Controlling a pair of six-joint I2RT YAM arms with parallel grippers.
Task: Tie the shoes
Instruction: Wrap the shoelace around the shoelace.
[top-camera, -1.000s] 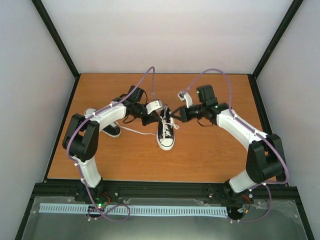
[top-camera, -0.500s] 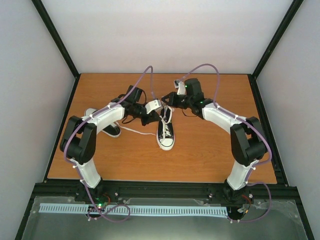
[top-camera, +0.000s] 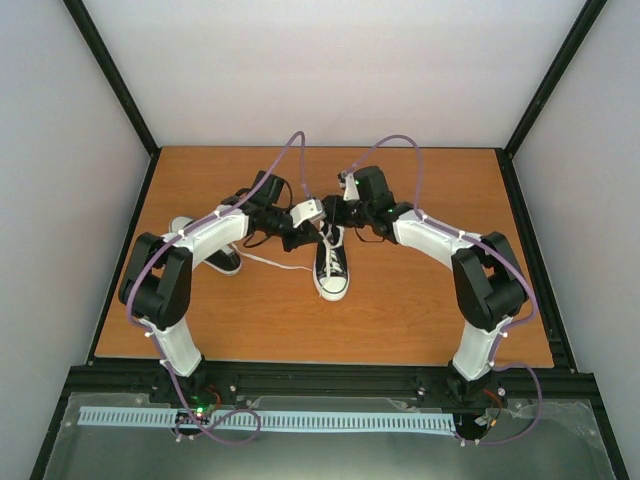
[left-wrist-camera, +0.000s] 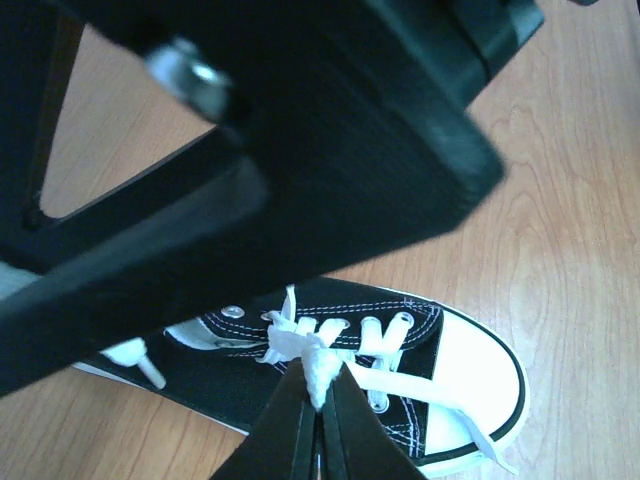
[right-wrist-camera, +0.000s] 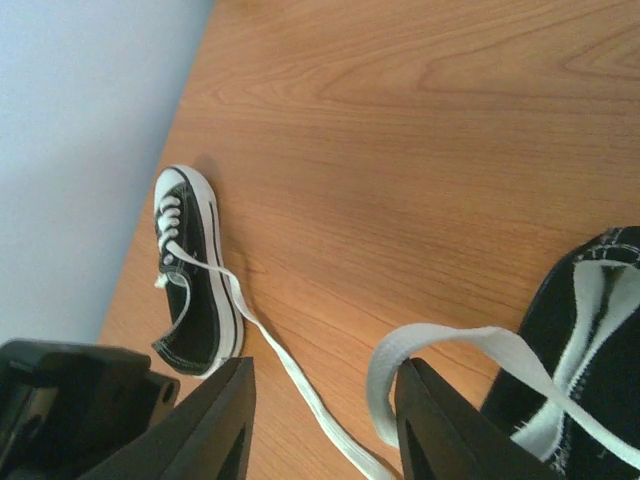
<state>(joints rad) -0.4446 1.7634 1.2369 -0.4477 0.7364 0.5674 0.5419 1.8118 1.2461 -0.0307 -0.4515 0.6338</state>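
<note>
Pale walls (top-camera: 330, 70) and a black frame (top-camera: 114, 80) close in an orange-brown wooden worktop (top-camera: 420, 310). Near its centre lies the middle shoe (top-camera: 332, 268), a black low-top with a white toe cap that points toward the arm bases. Both claws meet over the heel end of the middle shoe.

The left claw (left-wrist-camera: 318, 392) is pinched narrow, its two dark fingertips pressed together on the white lace (left-wrist-camera: 318, 365), which it grips where the lace bunches just above the upper eyelets of the middle shoe.

The right claw (right-wrist-camera: 320, 430) stands apart, just behind the middle shoe. A slack lace loop (right-wrist-camera: 450, 345) arches through the gap between its fingers, clamped by neither.

To the left of the middle shoe, well apart from it and close to the wall, lies the second shoe (top-camera: 210, 250), partly hidden under the left arm (top-camera: 215, 230). A long lace (top-camera: 272, 263) runs flat over the wood from the second shoe toward the middle shoe.
</note>
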